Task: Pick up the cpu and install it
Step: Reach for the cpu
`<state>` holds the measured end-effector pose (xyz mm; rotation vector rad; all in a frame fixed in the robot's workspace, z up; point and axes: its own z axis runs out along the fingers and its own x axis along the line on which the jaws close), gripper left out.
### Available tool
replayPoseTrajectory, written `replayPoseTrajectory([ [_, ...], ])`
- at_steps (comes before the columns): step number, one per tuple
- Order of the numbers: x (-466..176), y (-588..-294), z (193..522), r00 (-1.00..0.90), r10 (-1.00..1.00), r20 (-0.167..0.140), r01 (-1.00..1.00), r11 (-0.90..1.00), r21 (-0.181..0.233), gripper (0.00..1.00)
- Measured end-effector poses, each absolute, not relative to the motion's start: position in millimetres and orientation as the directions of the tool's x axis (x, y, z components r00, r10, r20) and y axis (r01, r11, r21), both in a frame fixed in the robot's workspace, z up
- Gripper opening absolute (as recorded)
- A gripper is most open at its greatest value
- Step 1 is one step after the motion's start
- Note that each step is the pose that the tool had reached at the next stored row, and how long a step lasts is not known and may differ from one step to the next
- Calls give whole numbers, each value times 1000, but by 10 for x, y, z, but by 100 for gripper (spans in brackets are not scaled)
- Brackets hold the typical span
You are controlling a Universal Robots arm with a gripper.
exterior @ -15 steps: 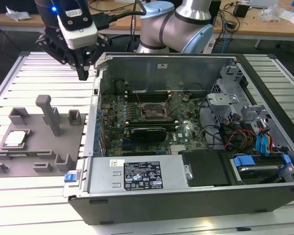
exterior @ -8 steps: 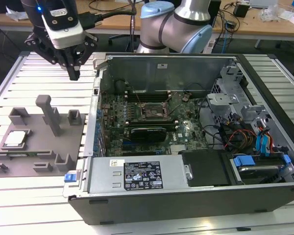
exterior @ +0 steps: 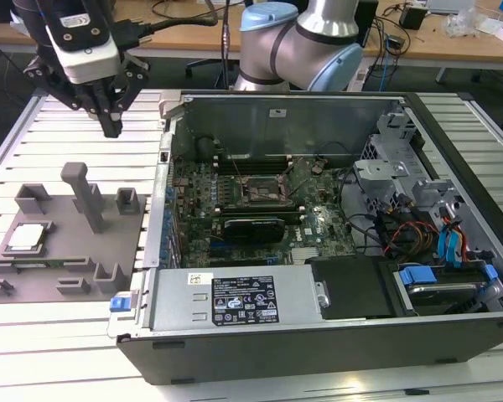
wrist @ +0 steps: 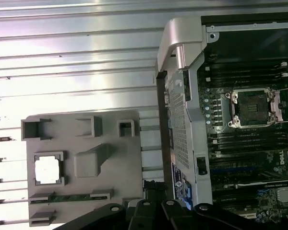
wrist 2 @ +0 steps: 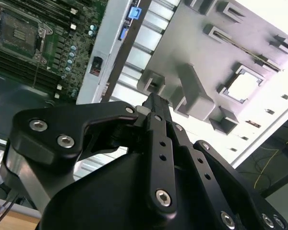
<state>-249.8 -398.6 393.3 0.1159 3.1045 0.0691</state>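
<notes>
The cpu (exterior: 27,238) is a small silvery square chip lying flat in a square pocket of the grey fixture plate (exterior: 63,219) on the exterior view's left. It also shows in both wrist views (wrist 2: 244,86) (wrist: 47,169). My gripper (exterior: 111,127) hangs in the air above the slatted table, behind the fixture plate and well above the cpu. Its fingers (wrist 2: 152,106) meet at the tips and hold nothing. The bare cpu socket (exterior: 264,189) (wrist: 253,107) sits in the middle of the motherboard inside the open computer case (exterior: 318,335).
The fixture plate carries a tall grey post (exterior: 85,194) and several low blocks close to the cpu. The case wall (exterior: 163,151) rises between fixture and motherboard. Cables and drive cages (exterior: 419,226) fill the case on the exterior view's right.
</notes>
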Motion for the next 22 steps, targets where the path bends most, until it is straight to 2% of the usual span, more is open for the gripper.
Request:
replayPoseTrajectory([
  [22, -3197, -3985, 3933, -996, 75, -49, 73, 996, 47, 11],
])
